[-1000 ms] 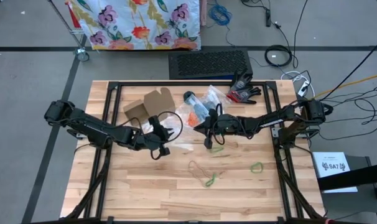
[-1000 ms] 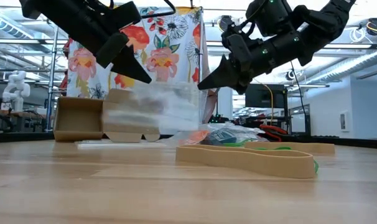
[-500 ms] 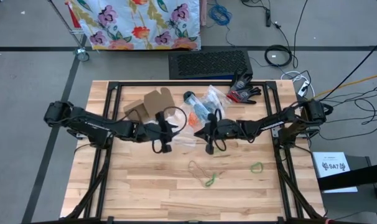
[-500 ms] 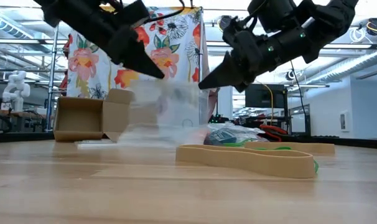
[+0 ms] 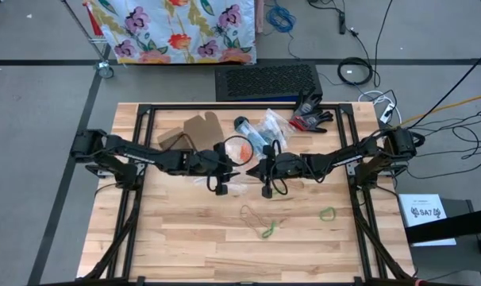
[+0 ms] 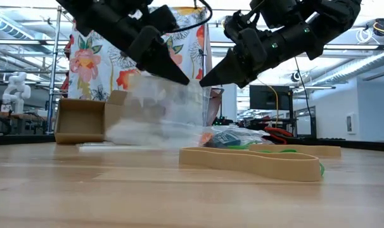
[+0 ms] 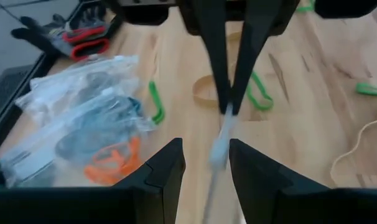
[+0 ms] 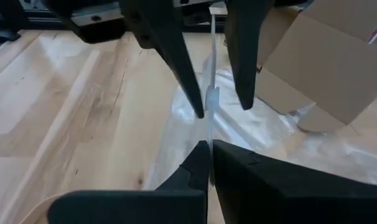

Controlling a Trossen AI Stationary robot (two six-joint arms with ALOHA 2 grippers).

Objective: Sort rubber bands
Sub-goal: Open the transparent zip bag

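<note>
Several rubber bands lay loose on the table, apart from both grippers: right gripper pinching one clear bag, left gripper spread around its edge.

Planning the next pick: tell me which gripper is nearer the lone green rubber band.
Right. The right gripper hangs left of and behind the green rubber band; the left gripper sits farther left, past it.

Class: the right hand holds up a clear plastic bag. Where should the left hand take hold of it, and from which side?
Grip the clear bag by its thin upper edge, just beside where the right hand pinches it. Come in level from the left arm's side, with the open left hand straddling that edge. There the film stands upright and edge-on; lower down it sags limp.
</note>
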